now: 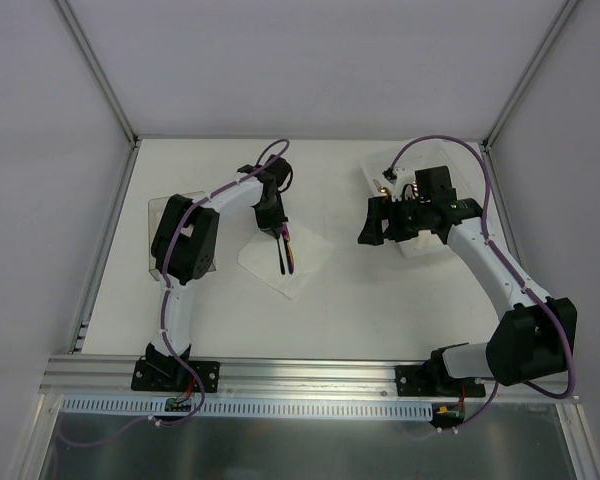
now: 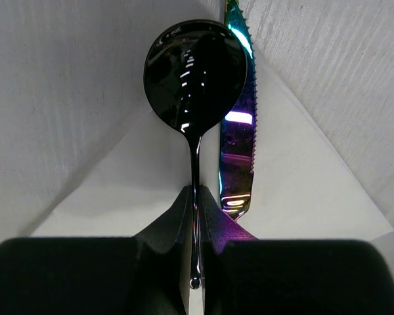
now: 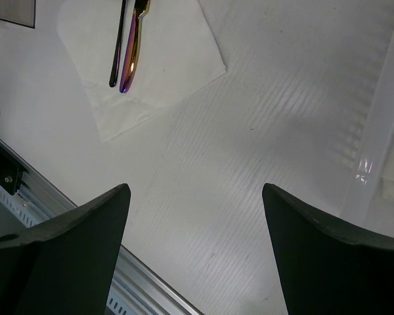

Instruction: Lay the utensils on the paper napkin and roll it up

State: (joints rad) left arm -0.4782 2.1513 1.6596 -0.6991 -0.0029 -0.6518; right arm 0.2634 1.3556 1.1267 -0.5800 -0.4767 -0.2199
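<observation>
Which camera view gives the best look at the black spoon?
The left wrist view: the black spoon fills the picture, its bowl clear, its handle between the fingers of the left end effector. The top external view shows only a thin dark line on the paper napkin. The right wrist view shows just a thin dark strip.

Overhead wide, wrists close; all share napkin (image 1: 305,262).

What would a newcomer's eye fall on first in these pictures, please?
Most striking is the glossy black spoon, pinched by its handle in the left gripper over the white napkin. Right beside it an iridescent rainbow knife lies on the napkin. The right gripper hangs open over the table.
</observation>
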